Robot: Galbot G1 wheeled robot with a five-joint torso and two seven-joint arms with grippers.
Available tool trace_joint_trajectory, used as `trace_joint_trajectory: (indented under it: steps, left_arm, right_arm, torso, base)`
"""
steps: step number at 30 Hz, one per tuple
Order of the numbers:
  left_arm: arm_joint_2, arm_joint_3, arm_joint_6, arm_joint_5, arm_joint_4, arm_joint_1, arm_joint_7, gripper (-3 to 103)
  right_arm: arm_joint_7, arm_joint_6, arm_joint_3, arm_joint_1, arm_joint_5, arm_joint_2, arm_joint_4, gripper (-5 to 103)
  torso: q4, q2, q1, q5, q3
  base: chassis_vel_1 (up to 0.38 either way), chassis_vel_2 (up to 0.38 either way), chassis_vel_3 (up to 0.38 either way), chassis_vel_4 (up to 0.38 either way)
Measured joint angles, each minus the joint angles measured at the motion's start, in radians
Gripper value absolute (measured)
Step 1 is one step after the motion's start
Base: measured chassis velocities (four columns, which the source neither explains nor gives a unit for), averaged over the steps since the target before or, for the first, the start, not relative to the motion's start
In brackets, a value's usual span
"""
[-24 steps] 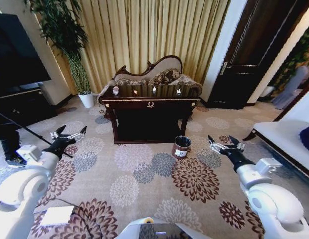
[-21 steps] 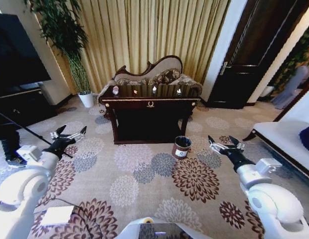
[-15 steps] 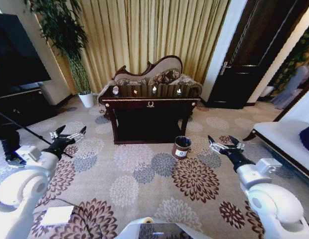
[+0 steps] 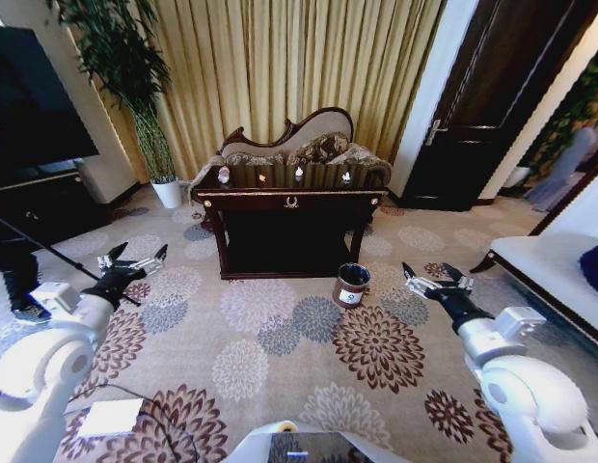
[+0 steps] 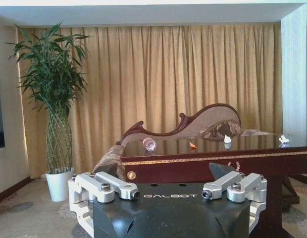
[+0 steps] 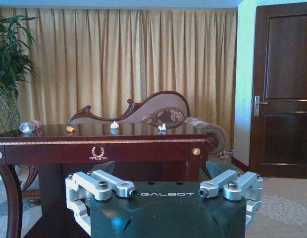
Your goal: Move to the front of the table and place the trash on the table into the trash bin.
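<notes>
The dark bench [image 4: 290,198] stands at twelve o'clock, a gold wreath emblem [image 6: 97,153] on its front. On its top lie the bottle [image 4: 224,175] at the left end and small scraps [image 4: 298,173]. The trash bin [image 4: 352,285], white label facing out, sits on the carpet at one o'clock. Left end effector [image 4: 133,260] and right end effector [image 4: 438,279] hover low, both released and empty; "GALBOT" is printed on each.
</notes>
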Motion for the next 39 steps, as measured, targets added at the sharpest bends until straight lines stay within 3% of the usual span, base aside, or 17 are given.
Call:
trace_joint_trajectory:
  steps: [17,39]
  left_arm:
    - [-0.002,0.002,-0.006,0.002,-0.002,0.0,0.001,100]
    - [-0.002,0.005,-0.016,0.003,0.001,-0.001,0.004,100]
  right_arm:
    - [-0.009,0.01,0.005,-0.007,-0.006,0.005,-0.008,100]
    - [-0.013,0.011,0.005,-0.009,-0.008,0.008,-0.012,100]
  torso:
    - [0.0,0.0,0.0,0.0,0.0]
    - [-0.0001,0.0,0.0,-0.0003,0.0]
  base:
    - [-0.013,0.016,0.018,-0.019]
    - [-0.161,0.154,0.151,-0.154]
